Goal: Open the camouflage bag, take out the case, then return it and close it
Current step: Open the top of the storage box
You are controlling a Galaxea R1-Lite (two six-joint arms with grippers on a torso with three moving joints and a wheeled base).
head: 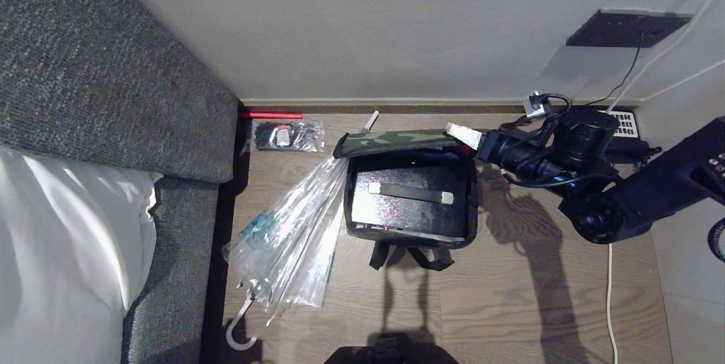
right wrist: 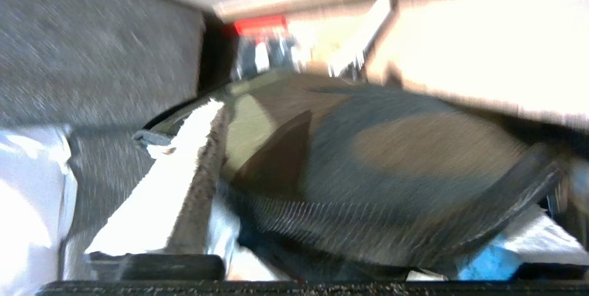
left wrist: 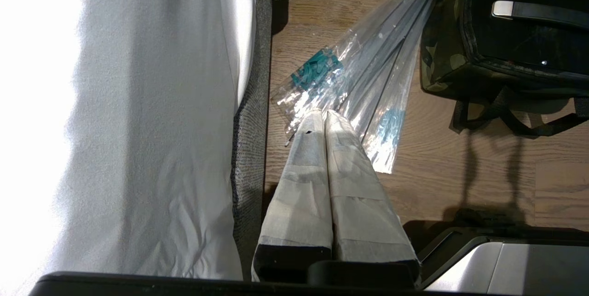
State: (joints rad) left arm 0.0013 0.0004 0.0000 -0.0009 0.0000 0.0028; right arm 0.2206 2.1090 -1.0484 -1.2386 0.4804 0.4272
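The camouflage bag (head: 347,211) stands open on the wood floor, and its lid (head: 396,140) is raised along the far side. The glossy black case (head: 396,215) lies flat inside, handle (head: 410,193) up. My right gripper (head: 461,133) is at the lid's right corner. In the right wrist view the lid (right wrist: 391,162) fills the wide gap beside a white taped finger (right wrist: 156,194), and the jaws stand apart. My left gripper (left wrist: 324,114) hangs shut and empty over the floor, left of the bag (left wrist: 441,56).
A clear plastic umbrella (head: 289,239) lies against the bag's left side. A grey sofa (head: 102,98) with a white sheet (head: 56,239) borders the left. A plastic packet (head: 289,136) and a red stick (head: 271,115) lie by the wall. A white cable (head: 612,296) runs along the right.
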